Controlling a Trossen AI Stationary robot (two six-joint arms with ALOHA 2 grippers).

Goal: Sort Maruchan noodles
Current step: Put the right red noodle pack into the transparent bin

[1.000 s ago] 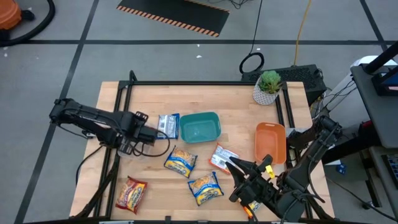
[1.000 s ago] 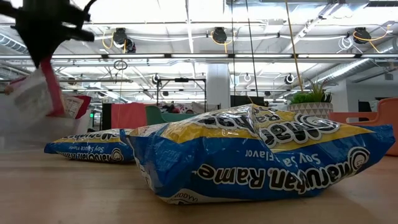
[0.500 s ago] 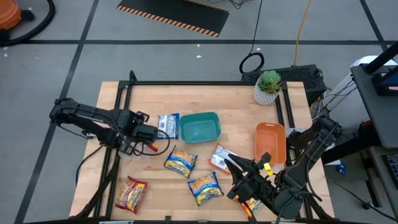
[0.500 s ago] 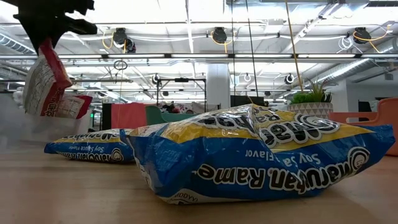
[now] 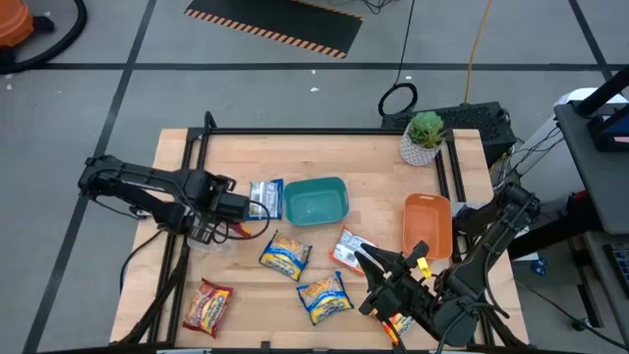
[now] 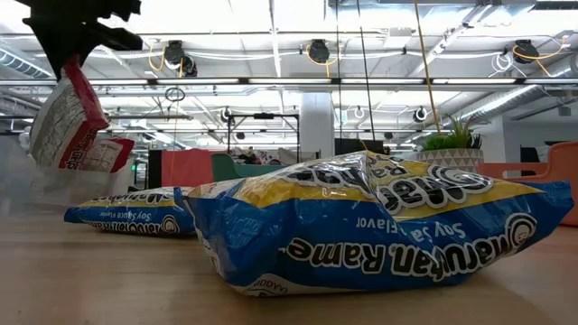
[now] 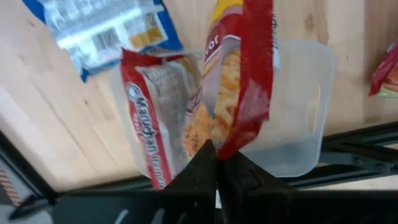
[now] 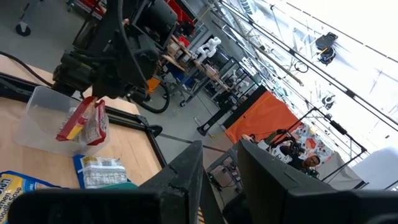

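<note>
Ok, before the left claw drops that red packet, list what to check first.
1. The left claw is shut on the hanging red crinkly plastic ramen packet: ok.
2. The held packet hangs over the clear plastic tub, not over bare table: ok.
3. The tub's contents match, with a second red ramen packet lying inside: ok.
4. The blue plastic ramen packet lies outside the tub: ok.
5. The blue packet is clear of the tub's rim: cannot tell.
6. The right claw is far from the tub, on the table's opposite side: ok.
</note>
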